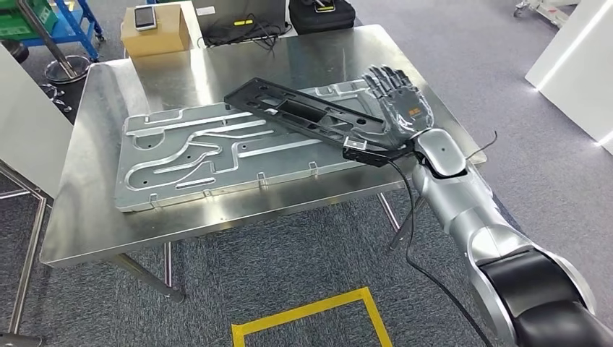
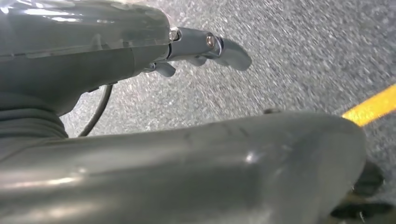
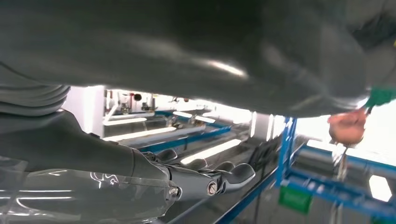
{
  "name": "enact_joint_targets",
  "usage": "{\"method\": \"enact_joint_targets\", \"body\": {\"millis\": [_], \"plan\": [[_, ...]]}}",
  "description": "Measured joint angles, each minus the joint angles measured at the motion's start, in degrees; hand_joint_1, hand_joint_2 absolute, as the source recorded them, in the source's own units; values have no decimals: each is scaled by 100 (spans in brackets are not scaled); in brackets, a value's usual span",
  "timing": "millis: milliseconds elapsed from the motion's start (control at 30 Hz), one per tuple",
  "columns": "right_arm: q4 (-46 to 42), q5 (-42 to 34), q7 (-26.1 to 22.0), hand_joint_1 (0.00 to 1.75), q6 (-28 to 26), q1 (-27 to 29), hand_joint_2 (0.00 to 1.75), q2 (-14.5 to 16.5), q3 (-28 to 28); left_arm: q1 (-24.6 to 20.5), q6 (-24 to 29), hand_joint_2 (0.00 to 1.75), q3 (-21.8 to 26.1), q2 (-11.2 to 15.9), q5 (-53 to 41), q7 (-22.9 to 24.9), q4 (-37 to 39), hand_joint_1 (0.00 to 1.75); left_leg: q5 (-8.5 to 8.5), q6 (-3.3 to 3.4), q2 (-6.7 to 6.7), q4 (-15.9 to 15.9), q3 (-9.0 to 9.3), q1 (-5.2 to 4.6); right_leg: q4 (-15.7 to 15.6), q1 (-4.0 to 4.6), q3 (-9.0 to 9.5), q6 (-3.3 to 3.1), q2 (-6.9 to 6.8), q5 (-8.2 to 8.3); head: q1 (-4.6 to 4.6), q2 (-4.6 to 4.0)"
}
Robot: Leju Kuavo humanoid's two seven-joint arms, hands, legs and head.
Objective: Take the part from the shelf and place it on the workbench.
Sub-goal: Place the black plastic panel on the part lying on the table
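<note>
Grey carpet runs under a shiny metal surface [image 1: 87, 224], and yellow tape [image 1: 311, 314] marks a box on the floor in front of it. A big silver plate [image 1: 202, 155] with bent grooves lies flat on the surface. The black part [image 1: 303, 112] lies slanted across the plate, with its near end by the right hand [image 1: 397, 105].

The right hand is flat with its fingers spread apart. It holds nothing. Its palm edge is close against the near end of the part, but I cannot tell if it touches. I think the part is already set down, since it rests on the plate by itself. The flat, spread hand looks like one that lets go or steadies the part, not one that grabs.

A brown box [image 1: 155, 32] with a phone [image 1: 144, 16] on top sits at the far edge, well away from the part. A black bag [image 1: 322, 14] sits behind the surface.

From the head view we see the whole surface and the part. The right wrist view looks out low past the fingers [image 3: 233, 175] and shows blue racks [image 3: 289, 154] and bright lights far off. The left wrist view shows the left hand [image 2: 201, 49] hanging over the carpet, beside a bit of yellow tape. Its fingers are mostly hidden, so I cannot tell if they are apart or together.
</note>
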Motion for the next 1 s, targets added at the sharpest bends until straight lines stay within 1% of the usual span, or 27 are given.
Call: {"method": "enact_joint_targets", "body": {"millis": [33,67,100,133,200,233,267,300,333,367,400,433,467,533,567,600,633,700,733,767,800,833,867,900,933,967,1000], "plan": [[-128,-55,-31,0,-40,110,0,-31,-53,5,-1,0,1,-1,1,1,0,0,12,-32,-6,-1,-15,5,-38,-11,-18,-36,-13,49,0,0],[-242,-88,-53,0,-68,216,0,-49,-91,12,-1,0,1,-2,-1,2,0,0,-62,-65,-7,37,-50,5,-72,-29,-57,-84,-23,119,-2,0],[-342,-108,-66,0,-91,313,0,-58,-121,19,-1,0,2,-1,-1,7,0,0,-238,-98,-8,166,-109,8,-109,-54,-114,-123,-33,201,-4,0],[-430,-125,-72,0,-111,403,0,-64,-148,21,-1,0,2,0,-3,15,0,0,-509,-128,-3,416,-191,24,-129,-75,-187,-148,-40,282,-7,0],[-606,-159,-68,0,-153,604,0,-77,-217,21,-1,0,2,1,-14,35,0,0,-1052,-190,5,1132,-356,57,-133,-81,-355,-164,-53,419,-10,0],[-696,-171,-59,0,-195,722,0,-83,-252,21,1,0,2,2,-20,44,0,0,-1173,-217,7,1437,-380,70,-131,-80,-441,-161,-75,485,-10,0],[-783,-167,-43,0,-252,847,0,-85,-278,20,6,0,2,2,-22,49,0,0,-1159,-239,10,1580,-322,79,-127,-81,-527,-154,-105,551,-11,0],[-870,-146,-20,0,-319,966,0,-85,-301,17,14,0,2,2,-16,51,0,0,-1044,-256,22,1526,-167,85,-120,-84,-611,-144,-142,613,-10,0],[-952,-115,7,0,-387,1072,0,-85,-321,11,23,0,2,2,-9,51,0,0,-898,-266,56,1285,78,89,-111,-87,-689,-129,-179,672,-10,0],[-1037,-75,39,0,-448,1162,0,-85,-343,-4,31,0,2,2,-3,51,0,0,-833,-268,155,891,398,90,-94,-87,-750,-105,-212,726,-11,0],[-1128,-35,67,0,-502,1244,0,-85,-367,-24,36,0,2,4,0,50,0,0,-843,-240,257,474,702,70,-76,-84,-795,-74,-249,771,-10,0],[-1213,8,91,0,-547,1321,0,-87,-392,-43,40,0,2,5,-3,48,0,0,-883,-192,331,158,907,50,-68,-81,-810,-38,-297,815,-8,0],[-1288,47,114,0,-581,1394,0,-88,-412,-60,43,0,2,7,-9,45,0,0,-940,-132,372,-42,1019,28,-70,-81,-806,1,-350,860,-5,0],[-1394,96,141,0,-613,1529,0,-81,-433,-64,45,0,2,9,-16,44,0,0,-860,2,282,-121,969,8,-119,-97,-785,84,-453,952,2,0],[-1430,104,149,0,-615,1595,0,-76,-437,-63,44,0,3,8,-11,47,0,0,-784,52,240,-147,926,9,-110,-111,-801,120,-430,907,2,0],[-1474,104,148,0,-620,1676,0,-73,-446,-61,44,0,4,7,-4,57,0,0,-684,98,191,-176,862,13,-20,-120,-840,148,-361,739,2,0],[-1515,91,144,0,-629,1770,0,-74,-462,-60,44,0,5,5,4,67,0,0,-578,128,141,-200,780,20,190,-124,-903,165,-258,453,2,0],[-1573,28,115,0,-651,1999,0,-67,-496,-50,48,0,7,4,11,83,0,0,-400,161,19,-198,574,6,899,-120,-1048,171,-89,-201,2,0],[-1581,-27,86,0,-663,2136,0,-50,-508,-35,50,0,9,3,12,85,0,0,-317,166,-48,-191,464,-6,1260,-111,-1087,164,-59,-368,2,0],[-1573,-85,58,0,-679,2274,0,-22,-516,-14,52,0,12,2,13,86,0,0,-239,165,-115,-182,356,-20,1496,-98,-1065,146,-46,-387,2,0],[-1555,-141,28,0,-700,2407,0,16,-525,7,54,0,16,2,13,87,0,0,-161,162,-182,-173,249,-35,1547,-83,-956,113,-32,-290,2,0],[-1532,-186,2,0,-726,2519,0,56,-535,26,56,0,20,2,14,87,0,0,-86,157,-249,-165,150,-48,1388,-63,-749,64,3,-148,1,0],[-1508,-211,-17,0,-756,2598,0,90,-549,36,58,0,23,-3,14,87,0,0,-14,152,-307,-155,67,-54,1043,-41,-450,-6,109,-64,1,0],[-1489,-223,-36,0,-781,2653,0,120,-569,40,60,0,25,-12,14,88,0,0,55,141,-365,-146,-5,-70,589,-21,-115,-77,254,-85,1,0],[-1475,-232,-48,0,-805,2688,0,139,-594,40,64,0,25,-21,14,88,0,0,123,124,-415,-148,-51,-74,221,-6,145,-111,370,-143,0,0],[-1460,-236,-52,0,-823,2707,0,154,-619,40,67,0,26,-30,14,88,0,0,185,98,-467,-156,-78,-68,-44,10,318,-131,454,-214,-1,0],[-1443,-252,-58,0,-829,2721,0,172,-639,43,69,0,28,-35,14,89,0,0,249,61,-527,-175,-95,-65,-170,25,380,-128,451,-242,-2,0]]}}
